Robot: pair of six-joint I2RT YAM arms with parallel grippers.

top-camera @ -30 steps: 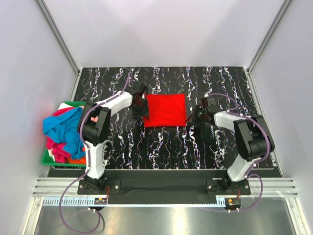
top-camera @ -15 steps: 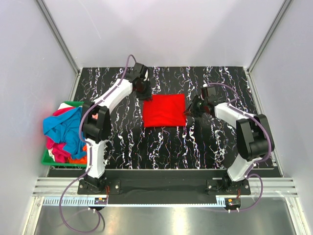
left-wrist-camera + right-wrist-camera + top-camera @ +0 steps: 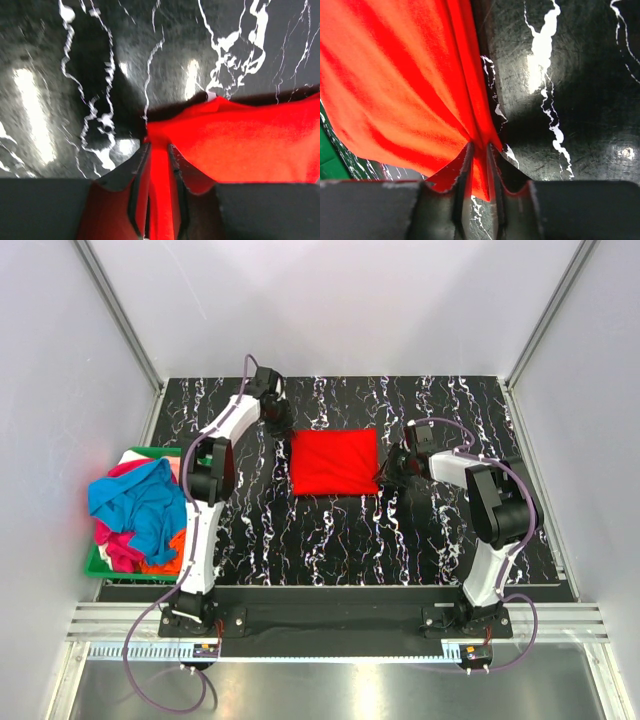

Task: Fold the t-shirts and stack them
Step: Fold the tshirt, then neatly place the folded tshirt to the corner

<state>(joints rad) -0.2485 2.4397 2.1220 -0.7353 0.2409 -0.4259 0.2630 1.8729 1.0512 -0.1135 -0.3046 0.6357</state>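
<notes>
Progress
- Red t-shirt (image 3: 335, 462) lies mid-tabletop (image 3: 450, 540), already down to a compact rectangle. Edges are fairly square and the surface is a little puffy.
- There is no stack anywhere; this one piece lies alone.
- Green crate (image 3: 95, 565) sits at the left edge of the tabletop, heaped with loose shirts. Blue t-shirt (image 3: 130, 505) is on top, with pink (image 3: 115, 550) and orange (image 3: 168, 548) showing under it. None of them is folded.
- Judgement: early in the job. The first shirt is near its final shape and may need one more fold or a tug to square it. Everything in the crate is left to do.

Arms
- The left arm is stretched long from its near-left base out to the shirt's far-left corner, wrist turned in toward the cloth.
- Left fingers (image 3: 137, 195) are closed on that corner. The wrist view shows a strip of red cloth pinched between them, with the hem lifted slightly off the tabletop.
- The right arm is tucked, elbow out to the right. Its forearm runs left and low to the shirt's right edge, toward the near corner.
- Right fingers (image 3: 464, 185) are clamped on a gathered pleat of red cloth, and folds fan away from the pinch.
- Both grips are on the same shirt, at roughly opposite corners.
</notes>
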